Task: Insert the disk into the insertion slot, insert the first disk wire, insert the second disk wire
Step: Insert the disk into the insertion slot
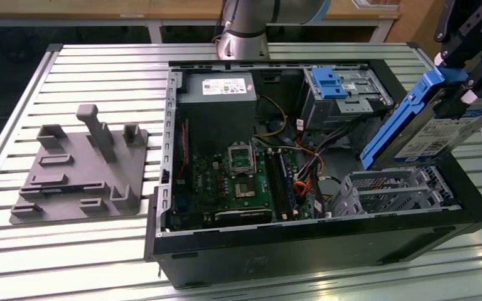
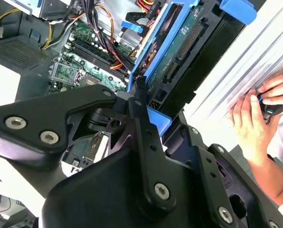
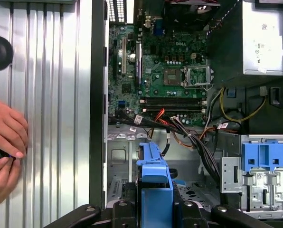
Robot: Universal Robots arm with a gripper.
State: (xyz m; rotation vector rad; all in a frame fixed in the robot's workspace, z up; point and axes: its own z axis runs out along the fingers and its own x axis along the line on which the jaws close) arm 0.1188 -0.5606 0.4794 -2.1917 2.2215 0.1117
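Jaws clamped on disk's (image 1: 436, 133) upper end from above, long axis steeply tilted, lower end over slot (image 1: 385, 189).

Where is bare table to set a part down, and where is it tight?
Bare slats lie on the table in front of and behind the grey fixture, at the exterior view's left. Crowded: wires beside the insertion slot, with the disk above it.

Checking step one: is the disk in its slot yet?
Out: the tool holds the disk tilted above the empty insertion slot.
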